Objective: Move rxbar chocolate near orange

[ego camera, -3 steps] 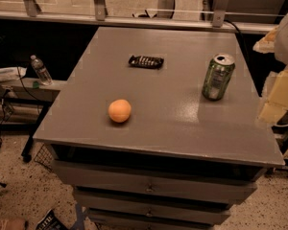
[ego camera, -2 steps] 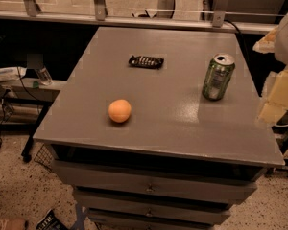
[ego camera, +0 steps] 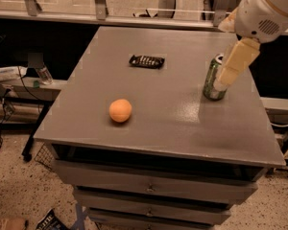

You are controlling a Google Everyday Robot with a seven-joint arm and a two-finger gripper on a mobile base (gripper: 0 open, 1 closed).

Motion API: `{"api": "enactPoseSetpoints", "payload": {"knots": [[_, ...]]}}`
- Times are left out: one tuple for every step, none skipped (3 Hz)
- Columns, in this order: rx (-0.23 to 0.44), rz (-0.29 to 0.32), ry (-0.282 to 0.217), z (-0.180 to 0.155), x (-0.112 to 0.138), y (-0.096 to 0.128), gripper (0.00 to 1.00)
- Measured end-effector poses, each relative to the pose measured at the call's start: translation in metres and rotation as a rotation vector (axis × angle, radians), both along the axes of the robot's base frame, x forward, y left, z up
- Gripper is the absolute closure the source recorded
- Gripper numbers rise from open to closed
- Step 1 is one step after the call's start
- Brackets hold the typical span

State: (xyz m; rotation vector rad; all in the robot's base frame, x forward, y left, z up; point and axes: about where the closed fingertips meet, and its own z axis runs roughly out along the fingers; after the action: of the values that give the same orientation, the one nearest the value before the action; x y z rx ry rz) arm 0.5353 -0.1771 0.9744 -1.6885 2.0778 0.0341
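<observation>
Jaws hang at green can (ego camera: pixel 210 84), far from rxbar chocolate (ego camera: pixel 147 61) and orange (ego camera: pixel 120 110)

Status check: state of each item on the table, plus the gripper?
rxbar: lying flat at the far side of the table, not gripped, well apart from the orange.
orange: resting near the front left, free.
can: upright at the right, partly hidden.
gripper: over the right side, in front of the can, far from the rxbar.

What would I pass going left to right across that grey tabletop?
First the orange → black snack bar → green can; the robot's gripper hangs over the can's right side.
</observation>
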Motion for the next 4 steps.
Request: {"api": "enactPoseSetpoints", "payload": {"knots": [[0.118, 0.014, -0.060, 0.005, 0.050, 0.027, 0.00], [0.188, -0.028, -0.110, 0.002, 0.095, 0.064, 0.00], [0.200, -0.041, -0.116, 0.004, 0.098, 0.066, 0.00], [0.185, -0.048, -0.081, -0.005, 0.101, 0.074, 0.00]]}}
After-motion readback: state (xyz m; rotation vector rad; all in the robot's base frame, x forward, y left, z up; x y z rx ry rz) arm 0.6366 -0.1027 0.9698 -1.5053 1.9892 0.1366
